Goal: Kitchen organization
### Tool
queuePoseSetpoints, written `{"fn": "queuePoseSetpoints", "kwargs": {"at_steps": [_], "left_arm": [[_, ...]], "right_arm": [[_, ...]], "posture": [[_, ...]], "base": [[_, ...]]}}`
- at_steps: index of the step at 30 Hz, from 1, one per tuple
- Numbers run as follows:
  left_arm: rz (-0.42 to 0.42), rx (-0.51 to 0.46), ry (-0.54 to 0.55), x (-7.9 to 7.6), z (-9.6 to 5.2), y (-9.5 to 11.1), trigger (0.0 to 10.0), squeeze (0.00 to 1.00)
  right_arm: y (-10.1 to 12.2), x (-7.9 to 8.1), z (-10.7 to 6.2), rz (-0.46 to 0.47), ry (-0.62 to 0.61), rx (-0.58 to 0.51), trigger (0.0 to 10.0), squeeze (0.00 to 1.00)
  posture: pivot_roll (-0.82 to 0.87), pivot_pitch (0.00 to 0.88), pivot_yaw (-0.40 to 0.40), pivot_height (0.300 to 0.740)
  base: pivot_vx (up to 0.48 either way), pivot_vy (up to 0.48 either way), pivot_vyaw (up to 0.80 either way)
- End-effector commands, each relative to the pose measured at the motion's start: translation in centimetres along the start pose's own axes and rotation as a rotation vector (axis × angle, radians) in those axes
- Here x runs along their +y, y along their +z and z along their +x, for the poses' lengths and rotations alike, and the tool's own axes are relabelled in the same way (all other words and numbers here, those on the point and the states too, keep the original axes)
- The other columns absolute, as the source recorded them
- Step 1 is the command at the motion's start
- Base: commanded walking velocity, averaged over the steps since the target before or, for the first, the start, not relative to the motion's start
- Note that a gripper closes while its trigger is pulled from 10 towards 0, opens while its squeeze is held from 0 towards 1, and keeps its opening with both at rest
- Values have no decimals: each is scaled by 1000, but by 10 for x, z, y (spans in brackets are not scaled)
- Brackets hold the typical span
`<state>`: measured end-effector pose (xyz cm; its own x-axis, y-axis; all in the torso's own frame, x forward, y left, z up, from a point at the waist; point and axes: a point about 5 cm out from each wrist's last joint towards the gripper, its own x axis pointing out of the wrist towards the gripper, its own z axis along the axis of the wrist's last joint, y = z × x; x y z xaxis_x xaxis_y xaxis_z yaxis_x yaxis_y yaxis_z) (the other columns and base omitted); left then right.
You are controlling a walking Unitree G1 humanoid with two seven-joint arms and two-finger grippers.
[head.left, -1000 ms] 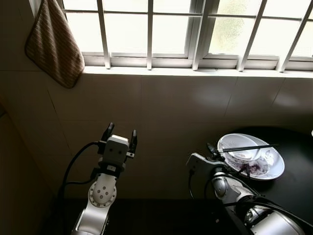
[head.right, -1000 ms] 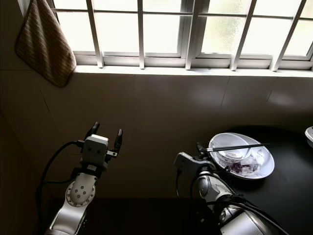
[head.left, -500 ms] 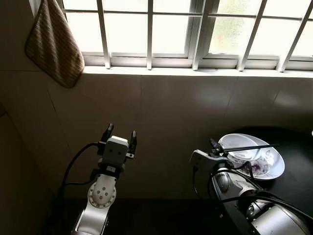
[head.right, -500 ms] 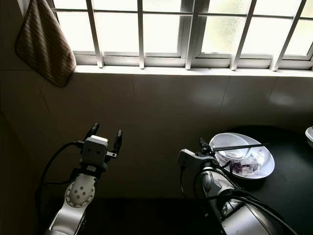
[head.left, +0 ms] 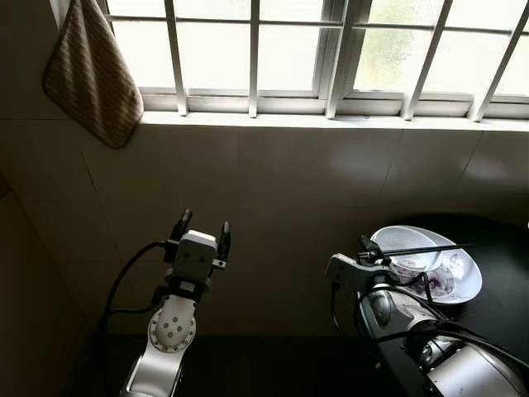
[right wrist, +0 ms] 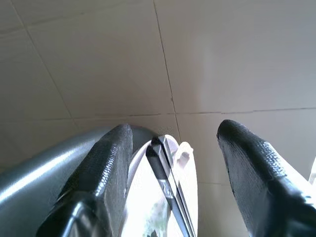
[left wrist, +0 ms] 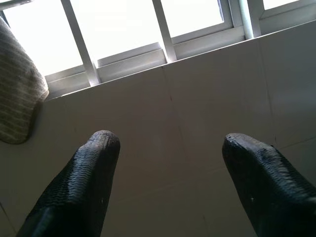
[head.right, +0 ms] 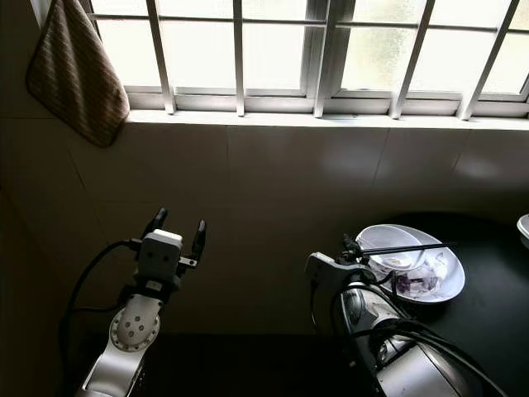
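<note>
A white plate (head.left: 464,288) sits on a dark counter at the right and holds a white bowl (head.left: 402,242). A pair of dark chopsticks (head.left: 423,249) lies across the bowl. My right gripper (head.left: 364,246) is at the plate's left rim, open. In the right wrist view the chopsticks (right wrist: 167,170) run between its two spread fingers (right wrist: 112,160) without touching them, and the right gripper (right wrist: 174,129) points at the tiled wall. My left gripper (head.left: 202,225) is raised at the left, open and holding nothing; the left gripper (left wrist: 170,139) faces the wall below the window.
A striped towel (head.left: 89,74) hangs at the upper left beside a barred window (head.left: 331,50). A tiled wall (head.left: 289,182) rises right behind the dark counter (head.left: 504,327). A white dish edge (head.right: 522,227) shows at the far right.
My right gripper has shifted a little to the right, closer to the plate and chopsticks. The left arm has not moved.
</note>
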<state>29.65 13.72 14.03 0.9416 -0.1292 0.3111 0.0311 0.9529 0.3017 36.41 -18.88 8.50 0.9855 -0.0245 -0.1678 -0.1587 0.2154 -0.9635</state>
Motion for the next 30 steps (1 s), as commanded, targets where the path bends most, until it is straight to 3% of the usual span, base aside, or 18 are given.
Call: {"fn": "queuePoseSetpoints", "kwargs": {"at_steps": [1, 12, 13, 15, 16, 17, 18, 19, 30], "left_arm": [[4, 8, -2, 0, -1, -2, 10000, 0], [3, 11, -2, -2, -2, -3, 10000, 0], [3, 12, -2, -2, -2, -3, 10000, 0], [3, 12, -2, -2, -2, -3, 10000, 0], [3, 13, -2, -2, -2, -3, 10000, 0], [4, 13, -1, -1, -2, -4, 10000, 0], [5, 14, -1, -1, -2, -4, 10000, 0], [6, 15, 0, 0, -2, -4, 10000, 0], [10, 24, 3, 0, -4, -7, 10000, 0]], "right_arm": [[-5, -9, 2, -26, -7, 15, 10000, 0], [-12, -14, 3, -40, -7, 32, 10000, 0], [-12, -15, 3, -38, -6, 33, 9020, 0], [-13, -15, 3, -36, -5, 34, 9020, 0], [-13, -15, 3, -34, -3, 34, 4706, 0], [-12, -14, 3, -34, 0, 31, 1843, 0], [-12, -14, 3, -36, 1, 29, 1843, 0], [-12, -14, 3, -36, 1, 28, 196, 0], [-14, -13, 3, -25, 12, 44, 0, 0]], "posture": [[88, 0, -37, 736], [86, 0, -42, 736], [87, 0, -42, 736], [87, 0, -42, 736], [89, 0, -43, 736], [90, 0, -44, 736], [90, 0, -44, 736], [91, 0, -45, 736], [91, 0, -47, 736]], "base": [[0, 0, 0], [0, 0, 0], [0, 0, 0], [0, 0, 0], [0, 0, 0], [0, 0, 0], [0, 0, 0], [0, 0, 0], [0, 0, 0]]}}
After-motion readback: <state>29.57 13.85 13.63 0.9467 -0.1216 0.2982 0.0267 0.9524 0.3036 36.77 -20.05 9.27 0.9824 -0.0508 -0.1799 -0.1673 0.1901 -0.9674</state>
